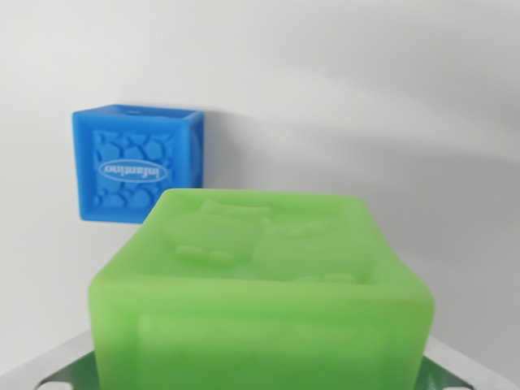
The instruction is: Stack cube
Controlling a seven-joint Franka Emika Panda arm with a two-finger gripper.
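Close to the lens, filling the lower half from about 7 to 5 o'clock: a soft translucent green rubber cube (260, 292) with moulded animal relief on its top face, slightly blurred. Beyond it, toward 10 o'clock: a blue rubber cube (136, 162) with pebbled relief and a white oval logo on its near face, sitting on a plain white tabletop (390, 122), apparently level and upright. At the bottom corners, slivers of grey metal that look like the gripper (260, 378), flanking the green cube on both sides; fingertips hidden behind the cube, so contact not shown, though likely closed on the green cube at about a cube's width, judging by how near and centred it sits. Whether the green cube hangs clear of the table or rests on it: cannot tell. Probable step: carrying green toward blue for placing on top. Risks from here: coming in too low and knocking the blue cube's near top edge, pushing it away; soft rubber squeezing and twisting in the grip, landing skewed; release off-centre, with green tipping off an edge; bumpy relief faces giving a poor seat. Room: open white surface from 12 round to 4 o'clock, nothing beside the blue cube, table edges out of view.
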